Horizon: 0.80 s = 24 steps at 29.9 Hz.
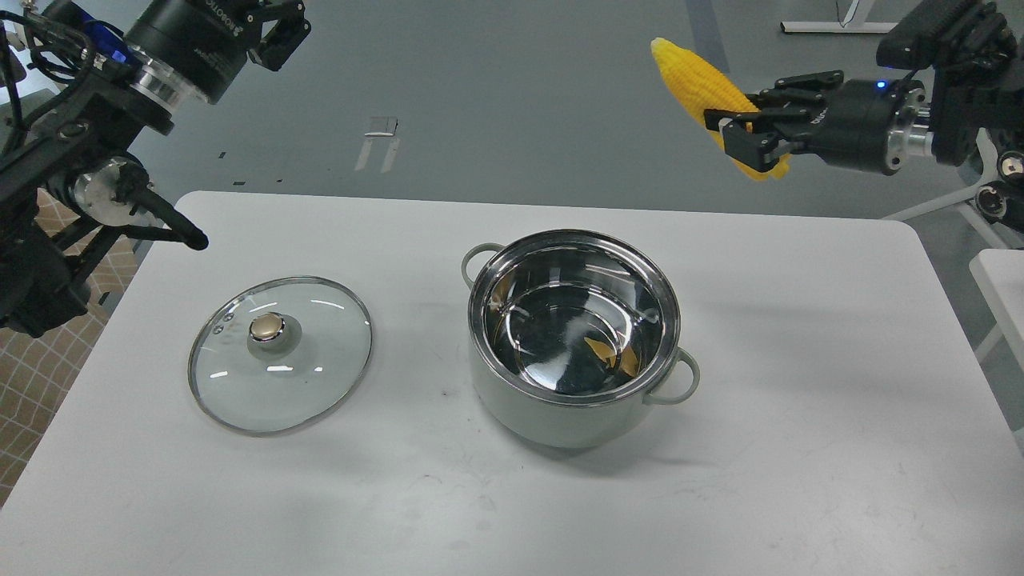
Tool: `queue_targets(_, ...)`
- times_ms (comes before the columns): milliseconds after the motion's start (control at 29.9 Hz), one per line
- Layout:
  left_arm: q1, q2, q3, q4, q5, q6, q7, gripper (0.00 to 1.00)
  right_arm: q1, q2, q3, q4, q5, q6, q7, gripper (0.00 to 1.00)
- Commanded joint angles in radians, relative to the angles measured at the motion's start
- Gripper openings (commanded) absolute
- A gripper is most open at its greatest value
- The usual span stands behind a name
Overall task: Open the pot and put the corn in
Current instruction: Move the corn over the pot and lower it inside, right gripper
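Note:
The pale grey-green pot stands open in the middle of the white table, its steel inside empty but for yellow reflections. Its glass lid with a brass knob lies flat on the table to the left of it. My right gripper is at the upper right, above and beyond the table's far edge, shut on the lower half of the yellow corn, which points up and to the left. My left gripper is raised at the upper left, empty, its fingertips out of view past the top edge.
The white table has a rounded far edge. A second white table edge and metal stand legs are at the right. Grey floor lies beyond.

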Motion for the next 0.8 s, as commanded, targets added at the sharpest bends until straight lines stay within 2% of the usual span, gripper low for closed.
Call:
queue_targets(0, 0.000, -0.007, 0.000, 0.000, 0.002, 0.000, 0.000, 0.95, 0.081, 0.041, -0.078, 0.107, 0.017, 0.030, 0.000, 0.10)
queue_targets(200, 0.000, -0.019, 0.000, 0.000, 0.005, 0.000, 0.000, 0.95, 0.100, 0.122, -0.158, 0.148, 0.009, 0.039, 0.000, 0.11)
queue_targets(768, -0.002, -0.020, -0.001, 0.001, 0.003, -0.001, 0.000, 0.95, 0.002, 0.307, -0.210, 0.058, 0.014, 0.039, 0.000, 0.14)
